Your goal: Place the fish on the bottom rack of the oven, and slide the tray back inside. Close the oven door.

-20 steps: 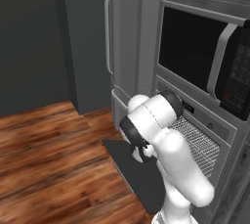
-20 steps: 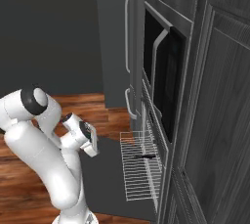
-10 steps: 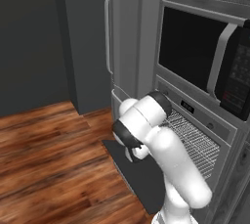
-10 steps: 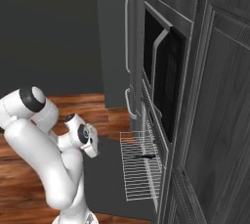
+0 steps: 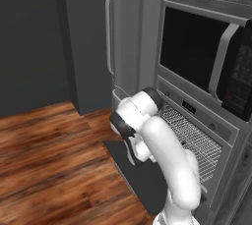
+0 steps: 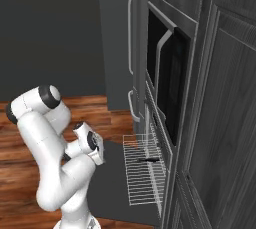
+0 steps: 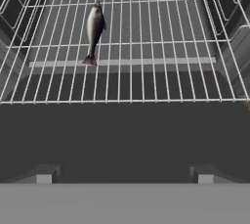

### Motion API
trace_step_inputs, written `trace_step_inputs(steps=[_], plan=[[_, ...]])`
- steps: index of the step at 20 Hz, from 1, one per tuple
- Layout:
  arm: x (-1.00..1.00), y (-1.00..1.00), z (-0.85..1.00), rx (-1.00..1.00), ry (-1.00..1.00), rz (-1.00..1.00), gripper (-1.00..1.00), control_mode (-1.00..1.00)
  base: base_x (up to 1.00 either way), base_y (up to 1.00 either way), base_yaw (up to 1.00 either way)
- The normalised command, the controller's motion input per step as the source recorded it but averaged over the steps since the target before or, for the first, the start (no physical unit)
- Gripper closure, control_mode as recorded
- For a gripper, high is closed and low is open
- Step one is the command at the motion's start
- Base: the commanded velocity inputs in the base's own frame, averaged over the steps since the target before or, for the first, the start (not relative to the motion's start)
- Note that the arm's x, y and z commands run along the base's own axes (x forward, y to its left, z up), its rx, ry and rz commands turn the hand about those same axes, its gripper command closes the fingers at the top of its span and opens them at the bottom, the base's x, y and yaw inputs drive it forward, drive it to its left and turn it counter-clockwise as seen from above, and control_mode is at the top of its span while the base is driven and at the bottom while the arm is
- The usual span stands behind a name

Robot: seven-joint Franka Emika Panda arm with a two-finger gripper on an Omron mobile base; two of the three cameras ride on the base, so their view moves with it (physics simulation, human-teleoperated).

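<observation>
The fish [image 7: 93,28] lies small and dark on the bottom rack [image 7: 161,47], a silver wire grid pulled out of the oven [image 5: 188,106] over the open oven door [image 7: 125,135]. From the right base view the fish [image 6: 148,159] rests near the middle of the rack [image 6: 141,183], with the door [image 6: 107,185] lying flat beneath it. My gripper [image 7: 124,175] is open with nothing between its fingertips [image 7: 43,174]. It hovers over the door, short of the rack's front edge and facing the fish. The hand [image 6: 98,149] sits left of the rack.
A black-windowed microwave [image 5: 204,59] with a curved handle sits above the oven. Left of it stands a tall grey door with a long vertical handle [image 5: 108,35]. Dark cabinet panels [image 6: 225,123] run along the right. Wooden floor [image 5: 49,160] spreads to the left.
The arm's elbow has swung to the left and the hand has shifted slightly over the door. The fish and the rack lie as before. The jaws stay open.
</observation>
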Motion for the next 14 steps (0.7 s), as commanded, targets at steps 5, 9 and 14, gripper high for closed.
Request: trace_step_inputs(steps=[5,9,14], plan=[[0.24,-0.15,-0.36,0.00,0.00,0.00,-1.00,-1.00,0.00,0.00,0.00],[0.26,-0.12,-0.38,0.00,0.00,0.00,-1.00,-1.00,0.00,0.00,0.00],[0.33,-0.01,-0.42,0.00,0.00,0.00,-1.00,-1.00,0.00,0.00,0.00]])
